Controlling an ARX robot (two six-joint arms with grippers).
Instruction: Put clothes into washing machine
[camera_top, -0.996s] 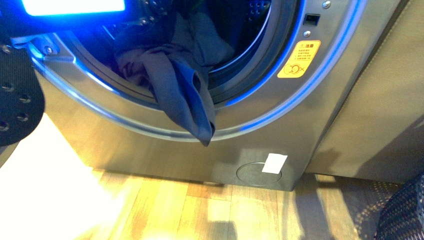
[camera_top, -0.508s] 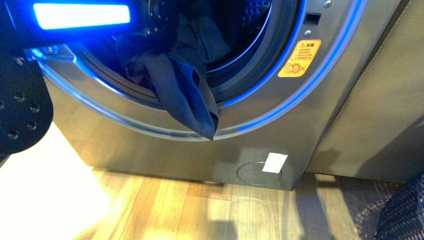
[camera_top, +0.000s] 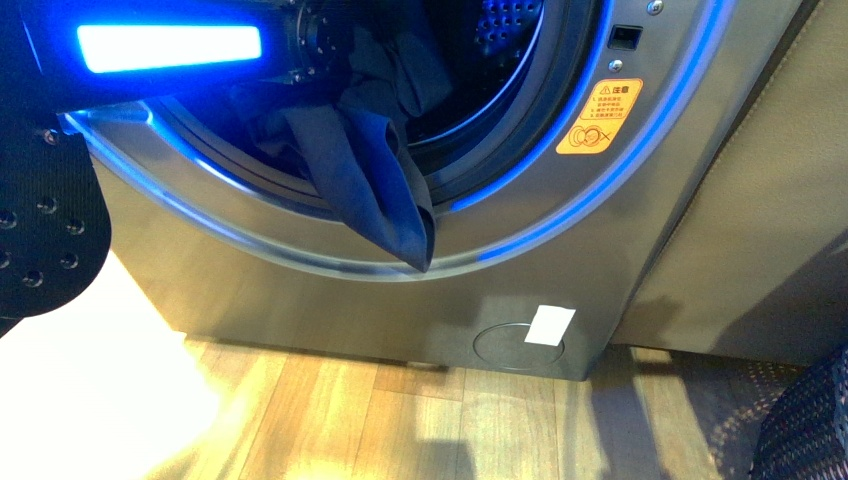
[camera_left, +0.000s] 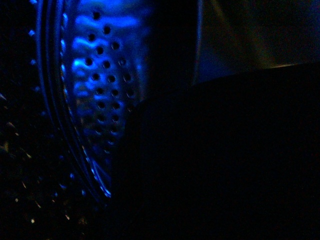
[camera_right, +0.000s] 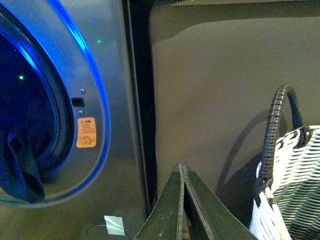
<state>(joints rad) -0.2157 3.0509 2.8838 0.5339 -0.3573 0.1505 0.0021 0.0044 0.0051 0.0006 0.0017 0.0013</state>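
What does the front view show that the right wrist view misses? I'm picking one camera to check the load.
Only the front view shows the wooden floor, the left arm with its lit blue bar reaching into the drum, and the perforated drum wall. Only the right wrist view shows the shut right pincer. Both show the washing machine, clothes hanging over the door rim, the orange sticker and a white tag.

My washing machine (camera_top: 300, 290) looks like brushed, satiny metal; the clothes (camera_top: 375, 185) are soft matt cloth; the floor (camera_top: 400, 420) is glossy wood.
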